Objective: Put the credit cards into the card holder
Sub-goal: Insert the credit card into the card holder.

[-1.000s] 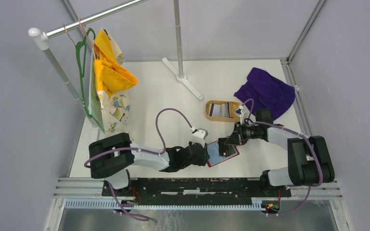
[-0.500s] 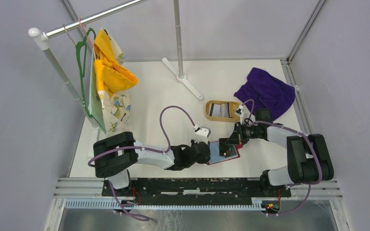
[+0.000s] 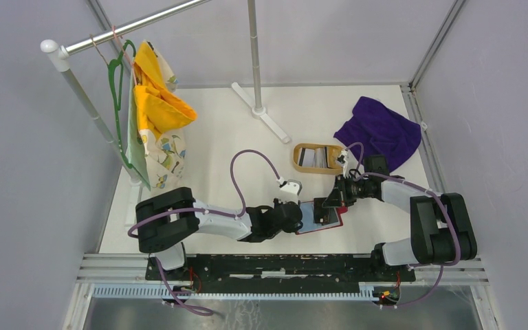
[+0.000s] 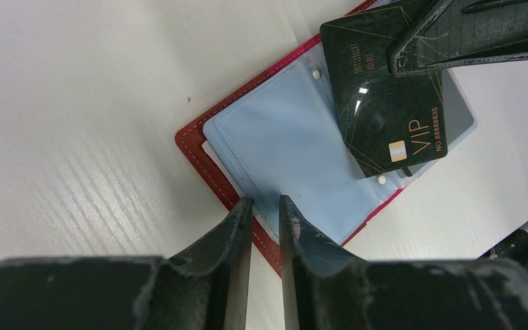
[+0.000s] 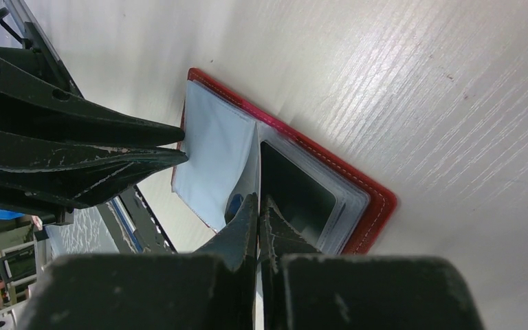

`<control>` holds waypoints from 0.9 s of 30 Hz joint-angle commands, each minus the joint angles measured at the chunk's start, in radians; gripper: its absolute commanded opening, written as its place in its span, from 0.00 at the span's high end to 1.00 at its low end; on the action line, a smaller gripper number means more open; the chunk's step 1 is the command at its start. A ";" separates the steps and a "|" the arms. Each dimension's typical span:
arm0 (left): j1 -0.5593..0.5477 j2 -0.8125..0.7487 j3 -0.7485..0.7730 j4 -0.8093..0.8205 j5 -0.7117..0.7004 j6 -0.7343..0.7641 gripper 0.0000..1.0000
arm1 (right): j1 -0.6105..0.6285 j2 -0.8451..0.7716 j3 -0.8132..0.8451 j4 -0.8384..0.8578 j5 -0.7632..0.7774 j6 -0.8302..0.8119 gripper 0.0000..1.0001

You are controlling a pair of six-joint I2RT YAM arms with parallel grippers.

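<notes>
2 grippers meet at the red card holder (image 4: 199, 155), open on the table (image 4: 75, 103). We note the left gripper (image 4: 265, 203) narrowed, pressing on the edge of its pale blue inner sleeve (image 4: 282, 137). Right gripper (image 5: 258, 203) clamped on a black card (image 4: 392, 117), slanted over the holder's other half.

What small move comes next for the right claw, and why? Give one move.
Probably ease the right claw forward so the black card slides into a pocket of the holder. The card is pinched and lies tilted across the open sleeves, not yet inside. The left claw presses on a blue sleeve at its edge, seemingly holding the holder steady.
</notes>
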 commanded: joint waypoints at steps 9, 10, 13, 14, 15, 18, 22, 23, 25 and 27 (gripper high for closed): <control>0.010 0.030 0.017 -0.035 -0.030 0.034 0.73 | 0.009 0.021 -0.023 0.003 0.048 0.032 1.00; 0.010 0.030 0.017 -0.035 -0.030 0.034 0.73 | 0.010 0.020 -0.023 0.002 0.048 0.034 1.00; 0.010 0.032 0.020 -0.035 -0.030 0.036 0.73 | 0.015 0.022 -0.025 0.003 0.040 0.035 1.00; 0.010 0.033 0.021 -0.035 -0.030 0.038 0.73 | 0.017 0.023 -0.026 0.003 0.042 0.035 1.00; 0.010 0.033 0.023 -0.034 -0.029 0.040 0.73 | 0.021 0.026 -0.027 0.005 0.043 0.038 1.00; 0.009 0.035 0.028 -0.033 -0.029 0.045 0.73 | 0.033 0.041 -0.026 0.007 0.046 0.041 1.00; 0.010 0.037 0.029 -0.033 -0.027 0.045 0.73 | 0.043 0.060 -0.024 0.007 0.056 0.049 1.00; 0.010 0.038 0.029 -0.033 -0.026 0.045 0.73 | 0.045 0.062 -0.024 0.007 0.057 0.051 1.00; 0.009 0.038 0.029 -0.031 -0.026 0.045 0.74 | 0.046 0.066 -0.021 0.007 0.067 0.056 1.00; 0.009 0.039 0.030 -0.029 -0.024 0.045 0.74 | 0.046 0.070 -0.021 0.008 0.073 0.061 1.00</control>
